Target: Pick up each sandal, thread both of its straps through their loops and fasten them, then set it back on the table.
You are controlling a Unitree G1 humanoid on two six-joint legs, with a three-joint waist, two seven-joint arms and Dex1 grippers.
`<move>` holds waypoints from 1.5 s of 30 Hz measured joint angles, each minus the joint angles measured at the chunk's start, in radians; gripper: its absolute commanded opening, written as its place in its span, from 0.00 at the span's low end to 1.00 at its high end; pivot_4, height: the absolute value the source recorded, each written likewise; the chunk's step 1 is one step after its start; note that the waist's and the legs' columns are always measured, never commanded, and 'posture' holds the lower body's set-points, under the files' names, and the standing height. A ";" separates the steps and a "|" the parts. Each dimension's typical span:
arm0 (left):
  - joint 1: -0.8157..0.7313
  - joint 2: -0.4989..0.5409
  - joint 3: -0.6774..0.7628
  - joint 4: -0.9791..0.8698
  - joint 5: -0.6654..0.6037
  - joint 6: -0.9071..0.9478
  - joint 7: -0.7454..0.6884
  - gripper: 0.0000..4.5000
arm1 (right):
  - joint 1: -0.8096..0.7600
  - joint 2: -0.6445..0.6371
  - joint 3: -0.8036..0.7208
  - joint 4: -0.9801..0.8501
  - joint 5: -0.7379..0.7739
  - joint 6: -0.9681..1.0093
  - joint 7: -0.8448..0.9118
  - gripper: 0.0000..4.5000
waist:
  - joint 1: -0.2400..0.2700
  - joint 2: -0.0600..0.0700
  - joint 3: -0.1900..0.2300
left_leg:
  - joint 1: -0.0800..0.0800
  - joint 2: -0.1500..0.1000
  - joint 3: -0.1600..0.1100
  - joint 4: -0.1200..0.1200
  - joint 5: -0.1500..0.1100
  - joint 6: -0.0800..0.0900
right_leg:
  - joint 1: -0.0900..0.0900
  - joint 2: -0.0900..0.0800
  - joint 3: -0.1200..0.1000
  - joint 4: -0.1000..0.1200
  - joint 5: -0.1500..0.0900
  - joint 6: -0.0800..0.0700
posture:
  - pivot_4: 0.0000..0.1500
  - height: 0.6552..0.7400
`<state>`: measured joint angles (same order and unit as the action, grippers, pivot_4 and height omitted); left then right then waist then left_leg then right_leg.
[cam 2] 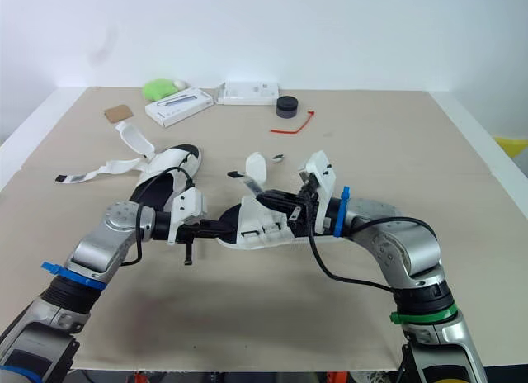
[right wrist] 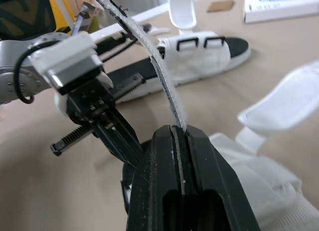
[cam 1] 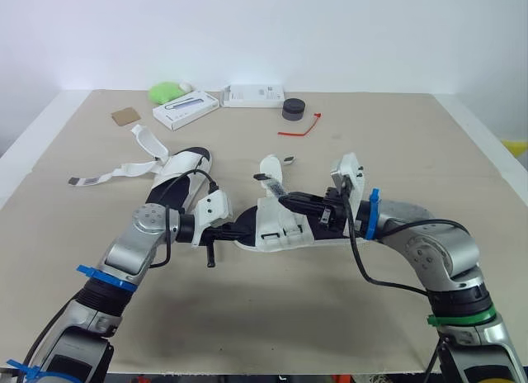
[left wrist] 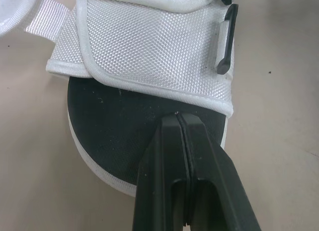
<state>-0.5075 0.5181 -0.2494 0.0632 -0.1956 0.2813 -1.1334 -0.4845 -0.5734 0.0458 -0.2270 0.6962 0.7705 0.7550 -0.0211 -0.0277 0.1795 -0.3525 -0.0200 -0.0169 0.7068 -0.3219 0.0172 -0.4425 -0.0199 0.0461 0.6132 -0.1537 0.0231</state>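
strap pinched, sandal pinned: threading hangs on a thin grip

my right fingers are closed partway along a strap, which rises from between them in a curve, white on one face and dark on the other. my left fingers are pressed together with nothing between them. their tips rest on the black footbed of the sandal, just beside the edge of its white upper. a black loop stands at that upper's side. the sandal lies mid-bench between my two arms; whether it sits on the bench or just off it i cannot tell. the second sandal rests further back on my left, its straps splayed open and unfastened.

the likeliest failure, in my judgement, is the strap pulling out of so narrow a pinch as i steer it toward a loop, since only a short stretch partway along it is held. the left tips merely press on the footbed, so the sandal could swivel or skid under a sideways tug. the strap's dark face could also catch on the upper before it reaches a loop.

near the far edge sit a flat white box and a second white box, both shut so far as i can see, their contents hidden. a small dark round pot sits beside them; what it holds, if anything, i cannot tell.
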 measured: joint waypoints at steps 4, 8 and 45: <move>0.000 0.000 0.000 -0.001 0.000 0.001 0.008 0.00 | -0.007 0.023 -0.023 0.036 0.007 0.042 -0.025 0.01 | 0.000 0.000 0.000 | 0.000 0.000 0.000 0.000 0.000 0.000 | 0.000 0.000 0.000 0.000 0.000 0.000 | 1.00 1.00; 0.000 0.000 0.000 -0.001 -0.001 0.001 0.011 0.00 | -0.007 0.036 -0.033 0.059 0.006 0.055 -0.039 0.01 | 0.000 0.000 0.000 | 0.000 0.000 0.000 0.000 0.000 0.000 | 0.000 0.000 0.000 0.000 0.000 0.000 | 1.00 1.00; -0.002 -0.012 0.000 0.006 -0.001 0.000 0.015 0.00 | -0.234 0.056 0.020 0.128 -0.198 -0.096 0.051 0.98 | -0.003 0.000 0.000 | 0.000 0.000 -0.001 0.000 0.000 0.000 | 0.000 0.001 0.000 0.000 0.000 -0.001 | 1.00 1.00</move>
<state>-0.5095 0.5057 -0.2491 0.0692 -0.1967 0.2816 -1.1182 -0.7186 -0.5170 0.0662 -0.0991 0.4983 0.6745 0.8064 -0.0238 -0.0275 0.1796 -0.3526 -0.0198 -0.0182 0.7067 -0.3219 0.0173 -0.4427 -0.0192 0.0457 0.6134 -0.1535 0.0225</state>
